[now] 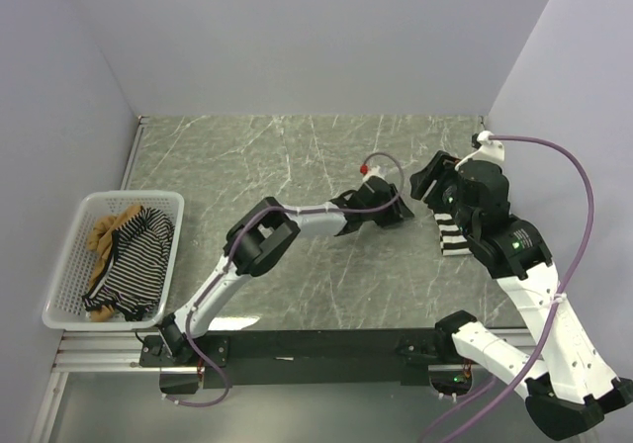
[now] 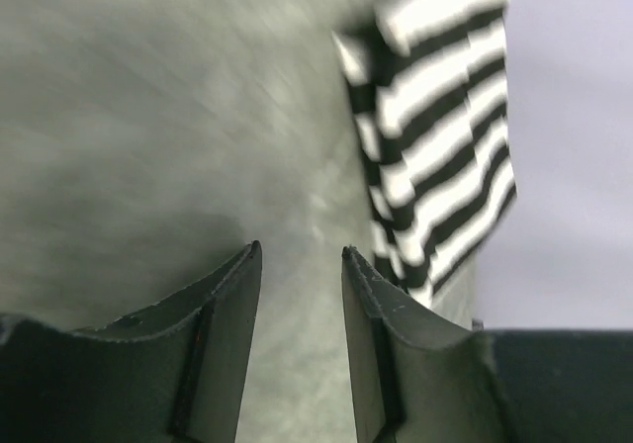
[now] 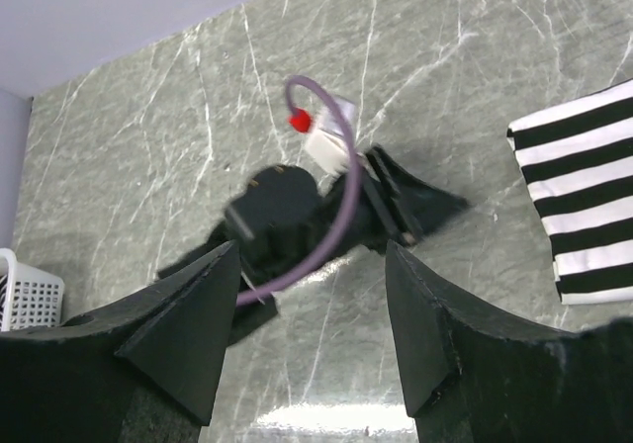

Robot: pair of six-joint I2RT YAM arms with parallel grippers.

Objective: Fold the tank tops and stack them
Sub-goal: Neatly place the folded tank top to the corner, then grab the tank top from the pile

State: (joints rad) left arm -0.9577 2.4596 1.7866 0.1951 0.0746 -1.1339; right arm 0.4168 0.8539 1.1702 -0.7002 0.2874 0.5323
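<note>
The wide-striped black-and-white tank top [image 1: 451, 235] lies folded on the table at the right, partly under my right arm; it also shows as a striped fold [image 2: 435, 136] and as a striped edge [image 3: 584, 206]. My left gripper [image 1: 396, 216] [image 2: 300, 250] hovers just left of it, open, with only bare table between its fingers. My right gripper [image 1: 427, 181] [image 3: 312, 247] is open and empty above the table, behind the top. The thin-striped tank top [image 1: 138, 260] and the tan-brown tank top [image 1: 107, 230] lie crumpled in the basket.
A white mesh basket [image 1: 69, 265] stands at the table's left edge, its corner [image 3: 25, 290] in the right wrist view. Grey walls close in on the left, back and right. The left arm's purple cable [image 3: 336, 206] loops over its wrist.
</note>
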